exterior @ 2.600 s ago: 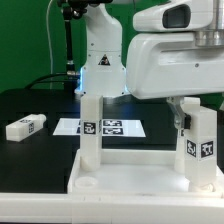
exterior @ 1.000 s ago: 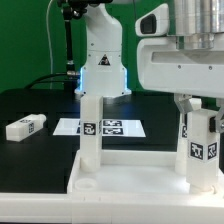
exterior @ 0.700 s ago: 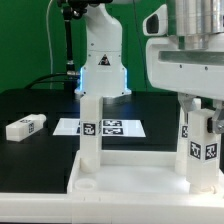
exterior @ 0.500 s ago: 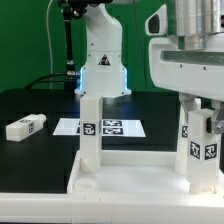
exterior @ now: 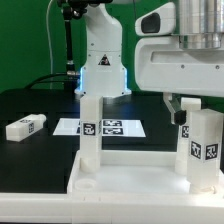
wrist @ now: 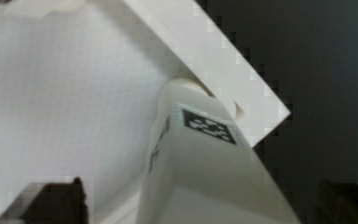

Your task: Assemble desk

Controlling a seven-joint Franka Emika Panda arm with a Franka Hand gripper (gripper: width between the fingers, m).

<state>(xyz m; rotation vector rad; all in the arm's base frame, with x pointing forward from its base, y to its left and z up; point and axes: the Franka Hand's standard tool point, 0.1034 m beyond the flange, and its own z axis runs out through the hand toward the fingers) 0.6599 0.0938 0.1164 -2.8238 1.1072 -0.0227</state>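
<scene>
Loses the tabletop (exterior: 130, 182) past the exterior view's bottom and right edges, and the arm (exterior: 185, 60) past its top and right edges. Shows just one finger (exterior: 174, 110) of the claw (exterior: 196, 112) beside the upright leg at the exterior view's right (exterior: 202, 150), the other finger out of sight; hides part of the marker board (exterior: 118, 127) behind the upright leg at the exterior view's left (exterior: 92, 125), with tags there and on the loose leg (exterior: 25, 127) lying on the bench (exterior: 40, 105) too small to read. Blurs the wrist view only slightly, leaving the leg's tag (wrist: 208, 128) distinct and the fingers dark shapes cropped at the picture's edge.
</scene>
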